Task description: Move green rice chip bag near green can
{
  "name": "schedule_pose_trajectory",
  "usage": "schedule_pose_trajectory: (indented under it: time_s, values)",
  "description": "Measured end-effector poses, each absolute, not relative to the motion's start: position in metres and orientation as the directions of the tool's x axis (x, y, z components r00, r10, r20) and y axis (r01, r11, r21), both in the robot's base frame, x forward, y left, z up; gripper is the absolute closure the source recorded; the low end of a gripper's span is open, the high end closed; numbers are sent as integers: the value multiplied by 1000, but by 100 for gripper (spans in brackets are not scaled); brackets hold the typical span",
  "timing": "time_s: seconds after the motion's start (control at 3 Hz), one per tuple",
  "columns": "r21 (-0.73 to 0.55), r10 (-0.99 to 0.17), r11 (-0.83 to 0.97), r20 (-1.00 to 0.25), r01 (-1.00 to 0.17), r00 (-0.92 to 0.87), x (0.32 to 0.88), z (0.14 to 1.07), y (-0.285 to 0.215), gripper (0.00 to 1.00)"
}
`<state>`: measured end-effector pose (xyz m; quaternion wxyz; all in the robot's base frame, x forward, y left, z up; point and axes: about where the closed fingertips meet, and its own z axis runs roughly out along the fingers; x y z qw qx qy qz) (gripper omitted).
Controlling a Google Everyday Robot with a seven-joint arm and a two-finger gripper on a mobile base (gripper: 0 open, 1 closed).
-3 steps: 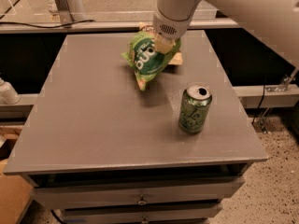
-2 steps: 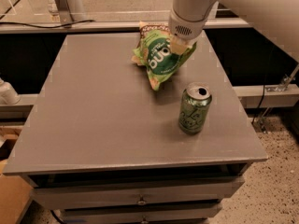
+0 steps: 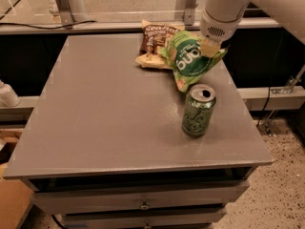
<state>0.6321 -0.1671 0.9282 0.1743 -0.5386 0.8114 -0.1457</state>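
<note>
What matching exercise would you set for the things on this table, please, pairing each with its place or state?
Things:
1. green rice chip bag
2. green can
3. brown-and-tan chip bag
4. gripper

Places or states:
A. upright, toward the right front of the table
B. lying at the back edge
C. shut on a bag's corner, above the right rear
D. held tilted, just behind the can

Pairs: 1-D, 2-A, 3-B, 4-C.
</note>
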Motion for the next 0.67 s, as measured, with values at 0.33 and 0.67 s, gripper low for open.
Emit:
schedule_pose_trajectory:
  time_s: [0.33,0.67]
  values:
    - [-432,-918,391,-117,-813,-379,625,939,-192,100]
    - [-436,-910,407,-121,-803,-396,614,947,-211,100]
